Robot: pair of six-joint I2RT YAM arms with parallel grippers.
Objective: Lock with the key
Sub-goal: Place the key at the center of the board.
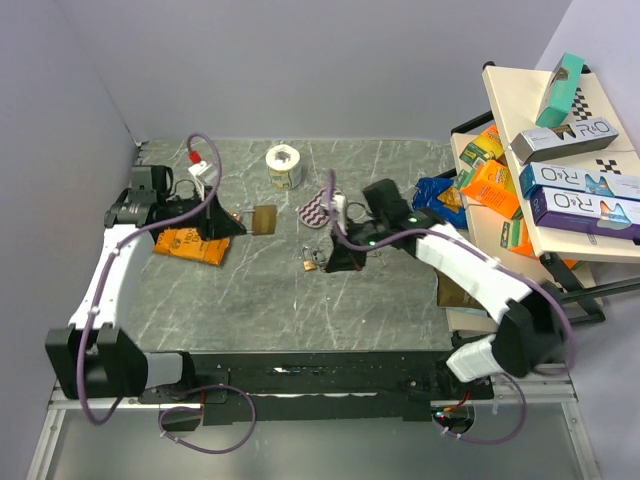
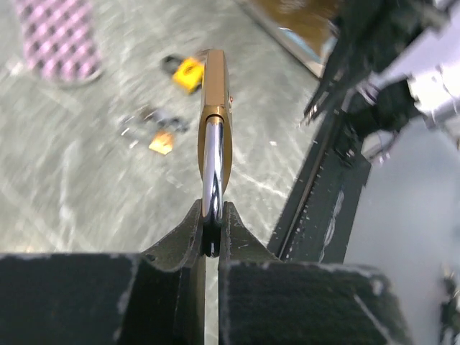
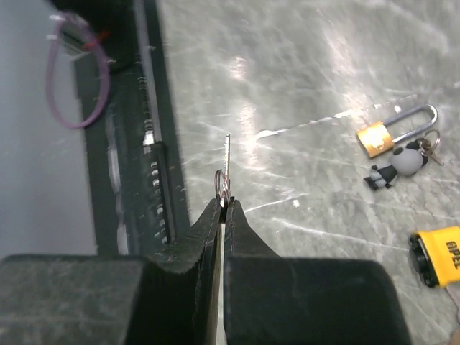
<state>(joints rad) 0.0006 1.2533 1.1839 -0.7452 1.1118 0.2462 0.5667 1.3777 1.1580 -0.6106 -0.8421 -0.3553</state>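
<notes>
Grey marbled table (image 1: 260,300), pale lilac walls (image 1: 350,60).

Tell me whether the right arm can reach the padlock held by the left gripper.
Probably yes: the padlock juts from the left gripper toward the key in the right gripper, and nothing tall stands between.

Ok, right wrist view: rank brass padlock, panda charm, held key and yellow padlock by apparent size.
1. brass padlock, shackle included
2. panda charm, close behind
3. key, an edge-on sliver, though nearest the camera
Unranked: yellow padlock, cut off by the frame edge.
</notes>
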